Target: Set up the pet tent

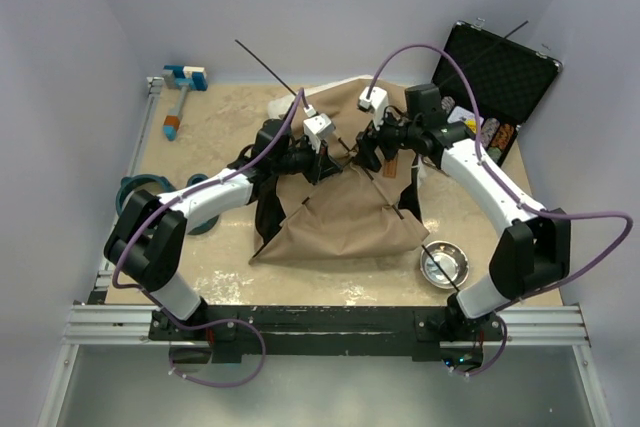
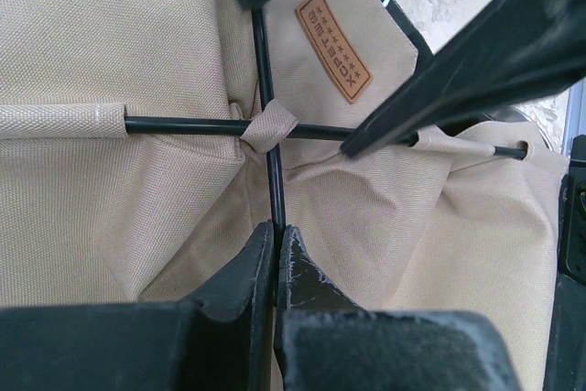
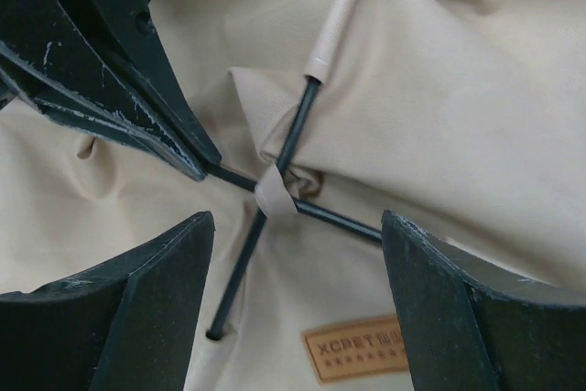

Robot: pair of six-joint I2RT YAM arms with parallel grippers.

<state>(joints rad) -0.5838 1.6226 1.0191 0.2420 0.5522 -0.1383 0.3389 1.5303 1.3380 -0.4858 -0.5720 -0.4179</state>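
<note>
Left wrist: fingers (image 2: 243,272) pinch pet tent (image 2: 110,208) pole (image 2: 273,176).

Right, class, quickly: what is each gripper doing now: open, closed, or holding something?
Left gripper: closed on a thin dark pole of the pet tent.
Right gripper: open, holding nothing, jaws either side of the pole crossing.

The tan pet tent (image 2: 110,43) is matt, coarse-woven cloth; its thin black poles (image 2: 183,125) look smooth, faintly glossy. The left pincer (image 2: 276,226) is scuffed matt black plastic.
</note>
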